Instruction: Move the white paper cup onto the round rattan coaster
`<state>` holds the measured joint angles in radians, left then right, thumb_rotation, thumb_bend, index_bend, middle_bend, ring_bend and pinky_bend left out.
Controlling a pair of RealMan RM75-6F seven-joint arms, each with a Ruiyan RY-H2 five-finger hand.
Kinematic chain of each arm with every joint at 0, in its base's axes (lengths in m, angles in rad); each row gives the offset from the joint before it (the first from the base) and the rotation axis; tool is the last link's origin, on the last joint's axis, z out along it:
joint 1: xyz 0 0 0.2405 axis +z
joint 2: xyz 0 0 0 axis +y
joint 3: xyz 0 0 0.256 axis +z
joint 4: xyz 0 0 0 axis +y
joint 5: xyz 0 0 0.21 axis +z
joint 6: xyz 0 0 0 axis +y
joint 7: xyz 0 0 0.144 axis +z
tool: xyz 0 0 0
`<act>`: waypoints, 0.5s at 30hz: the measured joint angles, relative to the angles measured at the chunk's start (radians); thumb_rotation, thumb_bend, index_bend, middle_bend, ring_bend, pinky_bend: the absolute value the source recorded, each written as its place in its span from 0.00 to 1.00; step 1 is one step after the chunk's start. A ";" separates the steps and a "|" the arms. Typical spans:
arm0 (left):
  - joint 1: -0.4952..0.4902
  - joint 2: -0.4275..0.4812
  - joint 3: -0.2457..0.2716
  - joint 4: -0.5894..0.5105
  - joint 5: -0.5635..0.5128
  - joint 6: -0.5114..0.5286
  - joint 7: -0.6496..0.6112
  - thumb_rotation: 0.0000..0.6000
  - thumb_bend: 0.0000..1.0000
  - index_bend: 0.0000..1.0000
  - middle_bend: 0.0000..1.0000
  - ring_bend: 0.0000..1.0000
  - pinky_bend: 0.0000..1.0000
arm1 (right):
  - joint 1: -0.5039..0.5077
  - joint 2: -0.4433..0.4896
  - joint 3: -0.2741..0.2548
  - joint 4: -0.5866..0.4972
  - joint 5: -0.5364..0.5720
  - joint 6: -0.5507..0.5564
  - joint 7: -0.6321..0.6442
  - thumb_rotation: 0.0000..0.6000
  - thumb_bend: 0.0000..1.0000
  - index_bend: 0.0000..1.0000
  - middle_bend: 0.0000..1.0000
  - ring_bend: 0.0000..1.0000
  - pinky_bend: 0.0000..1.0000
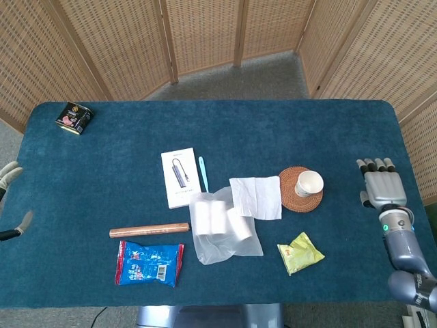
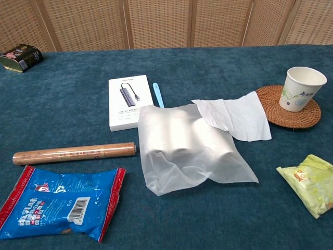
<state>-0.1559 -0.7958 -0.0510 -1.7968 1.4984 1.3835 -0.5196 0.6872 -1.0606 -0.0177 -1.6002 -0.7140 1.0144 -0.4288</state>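
Note:
The white paper cup (image 1: 308, 183) (image 2: 302, 89) stands upright on the round rattan coaster (image 1: 292, 199) (image 2: 276, 113), right of the table's middle. My right hand (image 1: 379, 182) hovers well to the right of the cup, near the table's right edge, fingers extended and holding nothing; the chest view does not show it. My left hand (image 1: 9, 172) shows only as pale fingertips at the far left edge of the head view, over the table's left edge, and how its fingers lie is unclear.
A white tissue (image 1: 255, 197) lies against the coaster's left side. Beside it sit a translucent bag of rolls (image 1: 220, 224), a white box (image 1: 179, 177), a blue pen (image 1: 202, 173), a brown roll (image 1: 149, 229), a blue snack bag (image 1: 149, 263), a green packet (image 1: 300, 252) and a dark tin (image 1: 74, 117).

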 measured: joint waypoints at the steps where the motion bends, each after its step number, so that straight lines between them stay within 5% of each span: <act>1: 0.004 -0.001 0.002 -0.001 0.000 0.006 0.006 1.00 0.48 0.00 0.00 0.00 0.00 | -0.021 0.002 0.006 -0.001 -0.026 0.021 0.040 1.00 0.51 0.00 0.00 0.00 0.00; 8: 0.045 -0.032 0.017 -0.009 0.004 0.063 0.115 1.00 0.48 0.00 0.00 0.00 0.00 | -0.172 0.005 0.021 0.004 -0.250 0.199 0.263 1.00 0.52 0.10 0.06 0.00 0.00; 15: 0.109 -0.085 0.066 -0.024 0.058 0.134 0.224 1.00 0.48 0.00 0.00 0.00 0.00 | -0.310 -0.012 0.008 0.010 -0.445 0.367 0.338 1.00 0.51 0.14 0.09 0.00 0.00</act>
<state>-0.0465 -0.8809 0.0145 -1.8209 1.5565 1.5179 -0.2957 0.3769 -1.0728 -0.0095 -1.5904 -1.1586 1.3813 -0.0907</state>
